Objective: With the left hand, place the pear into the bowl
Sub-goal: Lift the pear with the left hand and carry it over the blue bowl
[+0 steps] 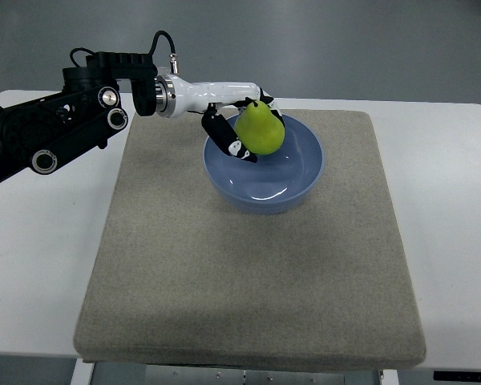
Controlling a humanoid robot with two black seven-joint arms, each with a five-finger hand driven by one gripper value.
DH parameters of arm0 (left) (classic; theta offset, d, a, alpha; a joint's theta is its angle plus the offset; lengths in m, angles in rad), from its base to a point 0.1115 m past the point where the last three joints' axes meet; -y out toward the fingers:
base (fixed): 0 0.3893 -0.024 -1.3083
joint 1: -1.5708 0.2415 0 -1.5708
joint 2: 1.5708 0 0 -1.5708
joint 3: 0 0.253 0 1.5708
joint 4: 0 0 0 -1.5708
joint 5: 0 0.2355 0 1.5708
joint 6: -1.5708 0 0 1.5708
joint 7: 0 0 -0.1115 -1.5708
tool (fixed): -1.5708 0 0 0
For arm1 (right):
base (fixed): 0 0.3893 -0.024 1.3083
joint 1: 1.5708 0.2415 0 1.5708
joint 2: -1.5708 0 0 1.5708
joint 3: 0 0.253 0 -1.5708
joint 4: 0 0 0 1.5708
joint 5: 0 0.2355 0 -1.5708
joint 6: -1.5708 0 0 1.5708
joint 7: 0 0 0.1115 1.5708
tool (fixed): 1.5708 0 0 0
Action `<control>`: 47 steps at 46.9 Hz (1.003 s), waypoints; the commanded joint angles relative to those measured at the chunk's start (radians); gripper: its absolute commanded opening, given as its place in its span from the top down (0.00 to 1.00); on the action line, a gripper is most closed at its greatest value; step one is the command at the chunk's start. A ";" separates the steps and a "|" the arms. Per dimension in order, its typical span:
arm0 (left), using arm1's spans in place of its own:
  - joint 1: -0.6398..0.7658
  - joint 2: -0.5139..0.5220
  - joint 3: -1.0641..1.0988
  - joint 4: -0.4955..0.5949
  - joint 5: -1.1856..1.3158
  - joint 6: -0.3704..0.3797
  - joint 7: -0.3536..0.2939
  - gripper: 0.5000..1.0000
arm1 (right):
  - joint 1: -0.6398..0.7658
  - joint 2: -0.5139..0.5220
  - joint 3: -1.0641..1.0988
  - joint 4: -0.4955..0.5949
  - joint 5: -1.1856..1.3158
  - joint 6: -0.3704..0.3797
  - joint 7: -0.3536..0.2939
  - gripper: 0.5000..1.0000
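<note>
bowl (293, 172) on mat (248, 265), pear (261, 128) above (held)

Glossy blue bowl (301, 172), smooth pear (261, 130), rough matt cloth mat (248, 273)

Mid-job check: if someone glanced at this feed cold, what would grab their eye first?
The bright green pear, gripped by the left hand over the far side of the blue bowl. Next, the black arm reaching in from the left edge, and the grey mat under the bowl covering most of the white table.
</note>
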 commanded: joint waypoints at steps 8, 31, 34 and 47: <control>0.016 -0.050 0.021 0.029 0.087 0.016 0.001 1.00 | -0.001 0.000 0.000 0.000 0.000 -0.001 0.000 0.15; 0.037 -0.045 0.006 0.045 0.058 0.085 0.003 0.01 | -0.001 0.000 0.000 0.000 0.000 0.001 0.000 0.15; 0.037 -0.044 0.004 0.045 0.036 0.088 0.003 0.01 | -0.001 0.000 0.000 0.000 0.000 0.001 0.000 0.15; 0.037 0.002 -0.066 0.045 -0.155 0.094 0.004 0.01 | -0.001 0.000 0.000 0.000 0.000 0.001 0.000 0.15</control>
